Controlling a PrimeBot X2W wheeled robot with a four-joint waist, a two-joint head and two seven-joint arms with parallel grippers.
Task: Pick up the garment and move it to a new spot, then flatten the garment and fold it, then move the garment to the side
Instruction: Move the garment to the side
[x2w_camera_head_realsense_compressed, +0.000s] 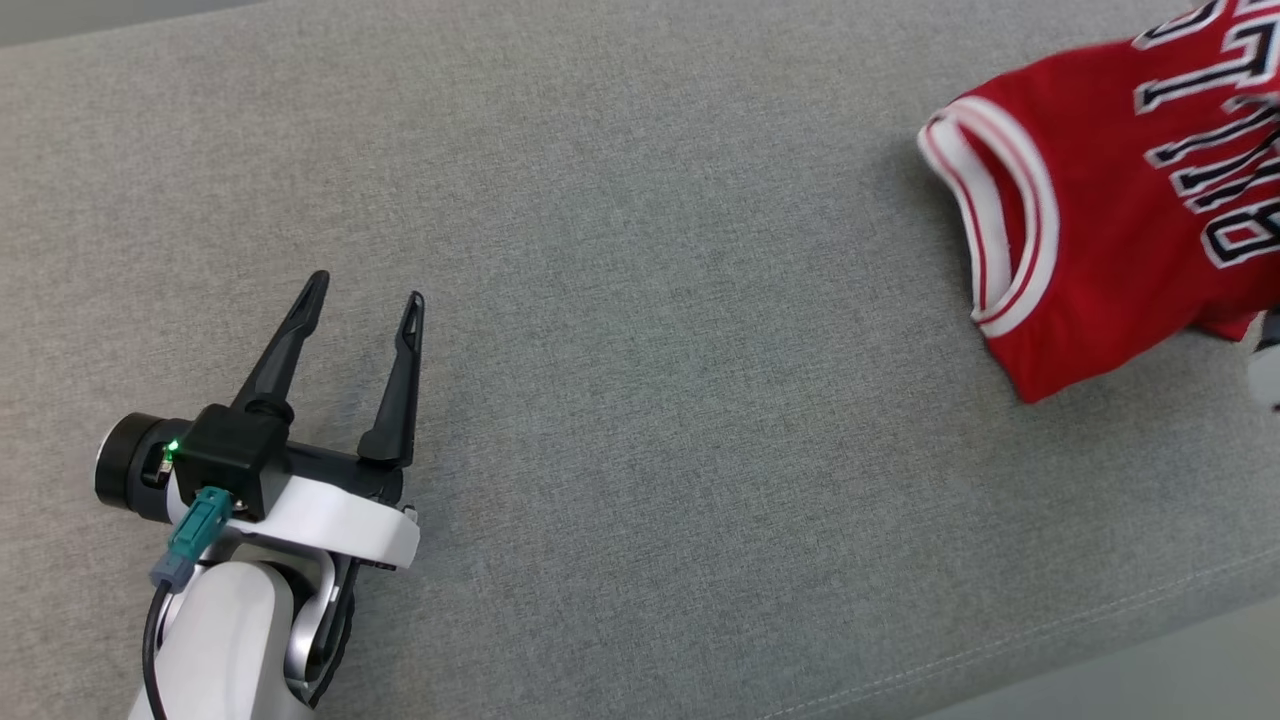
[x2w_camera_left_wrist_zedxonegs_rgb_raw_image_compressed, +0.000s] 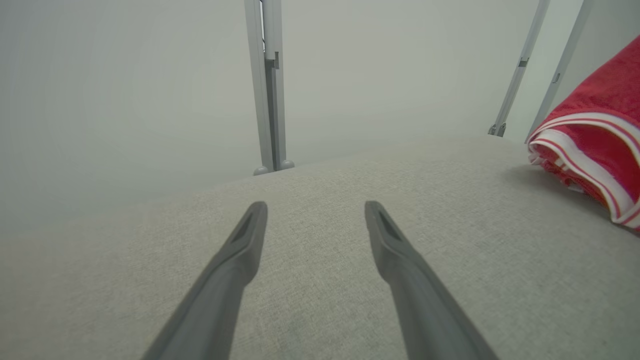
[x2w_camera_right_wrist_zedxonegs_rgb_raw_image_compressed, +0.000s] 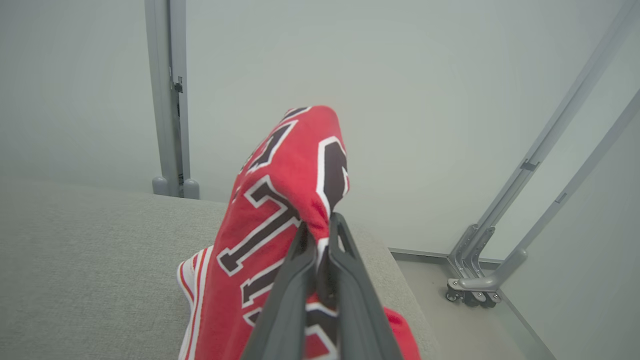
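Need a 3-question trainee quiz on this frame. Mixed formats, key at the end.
1. True or false: the left claw is shut on the red jersey.
2. Which claw pinches the jersey's fabric? A) left claw B) right claw C) both
3. Fill in: the jersey's banded trim is mostly ____ with thin red stripes.
Key: 1 false, its fingers stand apart over the grey fabric surface, well away from the jersey; 2 B; 3 white.
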